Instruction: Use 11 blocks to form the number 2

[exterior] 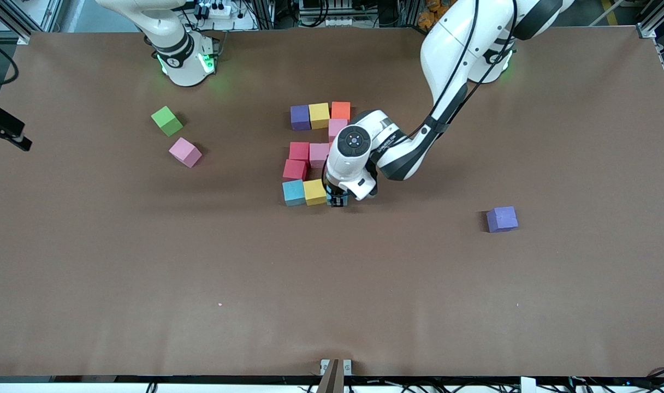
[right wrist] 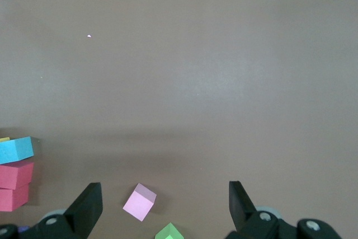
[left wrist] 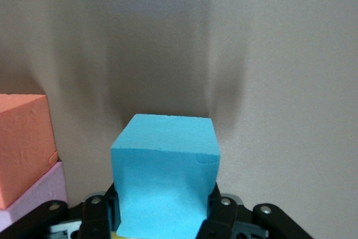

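From the front, the left claw (exterior: 338,201) sat beside the yellow block (exterior: 314,192) ending the number 2 (exterior: 315,154)—its wrist view showed it gripping a light blue block (left wrist: 165,172), likely needing release—the right claw (right wrist: 165,205) waited, open.

The light is even and comes from above. Soft shadows lie under the left arm (exterior: 446,98) on the table (exterior: 146,273). The left wrist view looks slightly blurred.

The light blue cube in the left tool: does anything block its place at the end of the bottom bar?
Nothing visible does. The left tool holds the light blue cube right beside the yellow cube, and the table around that spot is bare.
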### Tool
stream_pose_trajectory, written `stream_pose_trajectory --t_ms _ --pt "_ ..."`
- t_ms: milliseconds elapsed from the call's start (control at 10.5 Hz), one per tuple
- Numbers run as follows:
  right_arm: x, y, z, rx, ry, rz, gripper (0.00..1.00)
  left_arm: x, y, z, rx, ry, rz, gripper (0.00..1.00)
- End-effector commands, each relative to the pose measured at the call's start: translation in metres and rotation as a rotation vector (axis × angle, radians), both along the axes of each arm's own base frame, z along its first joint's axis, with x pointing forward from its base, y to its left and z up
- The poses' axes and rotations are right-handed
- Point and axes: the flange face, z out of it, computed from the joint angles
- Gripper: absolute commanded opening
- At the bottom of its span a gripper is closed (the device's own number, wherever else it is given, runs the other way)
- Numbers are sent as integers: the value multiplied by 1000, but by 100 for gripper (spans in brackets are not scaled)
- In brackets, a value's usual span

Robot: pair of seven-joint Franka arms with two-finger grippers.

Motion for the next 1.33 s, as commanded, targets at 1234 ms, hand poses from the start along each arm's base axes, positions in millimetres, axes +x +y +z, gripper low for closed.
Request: stream_pose_trajectory --t_ms 1234 --pt "9 25 6 -86 12 107 100 10 3 196 -13 -335 -512 100"
